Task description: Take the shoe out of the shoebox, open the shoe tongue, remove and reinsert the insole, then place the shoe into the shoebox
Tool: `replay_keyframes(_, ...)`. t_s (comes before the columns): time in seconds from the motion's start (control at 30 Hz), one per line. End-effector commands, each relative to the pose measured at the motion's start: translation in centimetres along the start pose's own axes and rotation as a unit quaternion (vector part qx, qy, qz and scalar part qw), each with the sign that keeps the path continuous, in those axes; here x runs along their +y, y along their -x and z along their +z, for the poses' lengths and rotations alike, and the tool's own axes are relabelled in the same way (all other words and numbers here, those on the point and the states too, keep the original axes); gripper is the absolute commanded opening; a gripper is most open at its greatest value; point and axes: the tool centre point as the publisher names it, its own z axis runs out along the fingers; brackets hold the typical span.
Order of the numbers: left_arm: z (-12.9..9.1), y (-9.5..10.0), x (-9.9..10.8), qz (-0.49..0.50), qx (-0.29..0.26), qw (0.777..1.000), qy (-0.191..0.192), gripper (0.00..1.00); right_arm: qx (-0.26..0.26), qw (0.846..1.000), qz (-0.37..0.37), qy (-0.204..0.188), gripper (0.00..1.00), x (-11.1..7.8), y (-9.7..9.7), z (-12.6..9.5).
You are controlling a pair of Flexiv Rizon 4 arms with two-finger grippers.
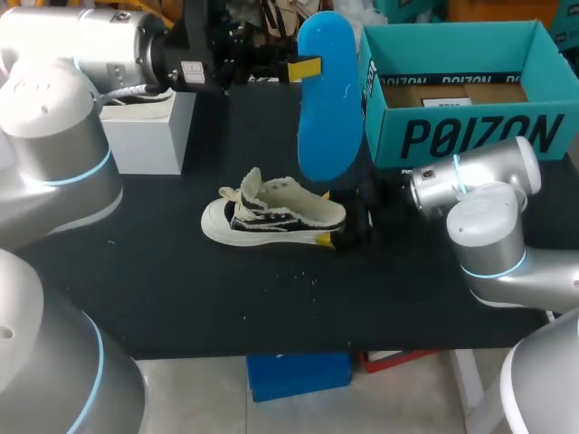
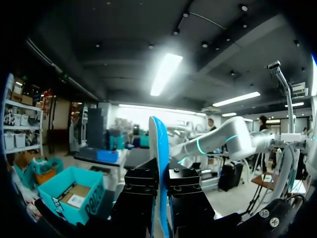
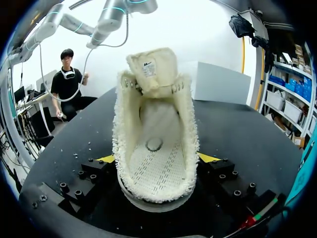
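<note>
Our left hand (image 1: 305, 69) is closed on the blue insole (image 1: 327, 99). It pinches the insole's edge and holds it upright in the air above the table (image 1: 181, 289), near the left corner of the teal shoebox (image 1: 470, 136). The shoebox stands open at the table's far right. The shoe (image 1: 271, 215) rests on its sole near the middle of the table, toe towards our left. Our right hand (image 1: 333, 217) grips its heel, with the fingers (image 3: 106, 159) pressed against either side. In the right wrist view the tongue (image 3: 153, 69) stands pulled up and the fleecy opening shows the perforated footbed (image 3: 157, 171). A white box (image 1: 149, 131) sits at the far left.
</note>
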Motion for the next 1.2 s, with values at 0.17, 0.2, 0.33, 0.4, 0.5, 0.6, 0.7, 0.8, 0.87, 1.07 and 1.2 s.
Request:
replay_keyframes(0.17,0.2,-0.2,0.1,0.001,-0.011,1.000,-0.002,0.00,0.013,0.999,-0.023,-0.030,1.00,1.7,0.4,-2.9)
replay_keyframes(0.2,0.2,-0.2,0.1,0.001,-0.011,1.000,-0.002,0.00,0.016,0.999,-0.026,-0.035,1.00,2.1,0.5,-3.3)
replay_keyframes(0.33,0.2,-0.2,0.1,0.001,-0.011,1.000,-0.002,0.00,0.062,0.992,-0.046,-0.104,1.00,3.1,0.9,-4.8)
replay_keyframes(0.4,0.2,-0.2,0.1,0.001,-0.011,1.000,-0.002,0.00,0.100,0.979,-0.059,-0.167,1.00,3.6,1.0,-5.4)
replay_keyframes(0.5,0.2,-0.2,0.1,0.001,-0.011,1.000,-0.002,0.00,0.138,0.960,-0.068,-0.235,1.00,4.3,1.3,-6.1)
replay_keyframes(0.6,0.2,-0.2,0.1,0.001,-0.011,1.000,-0.002,0.00,0.168,0.935,-0.076,-0.302,1.00,4.7,1.4,-6.3)
replay_keyframes(0.7,0.2,-0.2,0.1,0.001,-0.011,1.000,-0.002,0.00,0.177,0.912,-0.078,-0.360,1.00,5.0,1.5,-6.2)
replay_keyframes(0.8,0.2,-0.2,0.1,0.001,-0.011,1.000,-0.002,0.00,0.162,0.895,-0.079,-0.407,1.00,5.2,1.5,-6.1)
replay_keyframes(0.87,0.2,-0.2,0.1,0.001,-0.011,1.000,-0.002,0.00,0.144,0.888,-0.079,-0.430,1.00,5.3,1.5,-6.1)
replay_keyframes(1.07,0.2,-0.2,0.1,0.001,-0.011,1.000,-0.002,0.00,0.079,0.874,-0.075,-0.474,1.00,5.9,1.0,-6.2)
replay_keyframes(1.2,0.2,-0.2,0.1,0.001,-0.011,1.000,-0.002,0.00,0.046,0.872,-0.068,-0.483,1.00,6.4,0.7,-6.1)
